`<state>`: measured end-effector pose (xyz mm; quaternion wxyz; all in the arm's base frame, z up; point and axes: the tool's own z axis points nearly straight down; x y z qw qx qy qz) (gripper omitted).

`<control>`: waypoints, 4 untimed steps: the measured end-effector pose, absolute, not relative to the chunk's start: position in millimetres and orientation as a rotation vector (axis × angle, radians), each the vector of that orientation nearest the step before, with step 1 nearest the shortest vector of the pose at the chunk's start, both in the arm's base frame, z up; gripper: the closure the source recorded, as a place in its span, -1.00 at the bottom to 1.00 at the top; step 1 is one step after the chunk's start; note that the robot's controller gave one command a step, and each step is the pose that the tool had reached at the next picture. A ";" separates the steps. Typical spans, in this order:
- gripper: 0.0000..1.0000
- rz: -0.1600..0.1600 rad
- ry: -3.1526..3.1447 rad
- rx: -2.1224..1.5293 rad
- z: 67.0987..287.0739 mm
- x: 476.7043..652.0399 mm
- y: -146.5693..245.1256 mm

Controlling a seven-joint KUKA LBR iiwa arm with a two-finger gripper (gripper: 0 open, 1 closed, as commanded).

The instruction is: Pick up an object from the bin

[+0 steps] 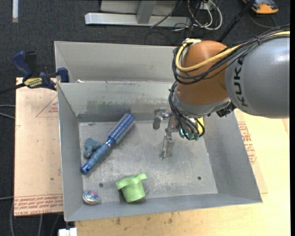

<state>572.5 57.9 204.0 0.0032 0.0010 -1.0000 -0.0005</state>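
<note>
The grey KUKA arm (262, 73), its wrist under an orange cover (203, 78), reaches over the grey metal bin (69, 138). Its end effector (164, 151) hangs low above bare floor near the bin's middle, touching none of the loose things. Whether the end effector is released or clenched cannot be told from this angle. The pick looks not yet made, since all four things lie on the floor.

The largest is a blue plastic hairbrush (110, 138) with a ribbed cylindrical head. It lies flat and slantwise, well to the camera-left of the end effector, handle pointing away from it. Lying loose on level floor, it looks the likeliest thing to pick. A light green plastic cap-like piece (132, 188) lies tipped over, nearer the camera and slightly left of the end effector. A small blue-grey lump (90, 146) sits just beside the brush handle, on its far side from the end effector. The smallest and farthest, a shiny round bauble (91, 197), sits in the near left corner.

The bin floor is dull, scuffed metal between sloping walls. Dark carpet (46, 23) and stray cables (203, 14) lie beyond the bin.
</note>
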 end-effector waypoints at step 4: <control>1.00 -0.006 -3.151 0.082 182.4 643.8 167.2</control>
